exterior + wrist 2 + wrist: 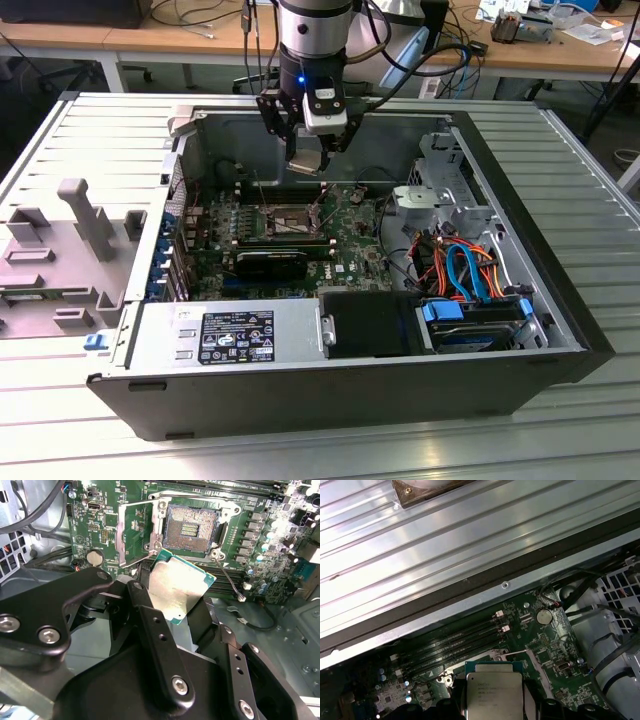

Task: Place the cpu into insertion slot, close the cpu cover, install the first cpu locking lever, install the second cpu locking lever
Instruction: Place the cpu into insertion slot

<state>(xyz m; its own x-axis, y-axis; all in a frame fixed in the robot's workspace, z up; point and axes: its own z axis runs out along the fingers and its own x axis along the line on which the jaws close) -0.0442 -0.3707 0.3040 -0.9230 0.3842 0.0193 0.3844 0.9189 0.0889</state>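
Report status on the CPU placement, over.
Gripper shut on cpu, raised, not yet seated. Insertion slot empty, cpu cover swung open beside it. Nothing seen blocking the slot.

The cpu (pixel 177 587) has a dull, brushed silver-grey metal top edged in green board. My gripper (pixel 176 607) is matt black, metal or hard plastic as far as I can tell, with bright steel screws. The cpu cover (pixel 120 532) is shiny bare metal. The insertion slot (pixel 192 527) is dark and matt. The table top (pixel 445 550) is ribbed, glossy metal.
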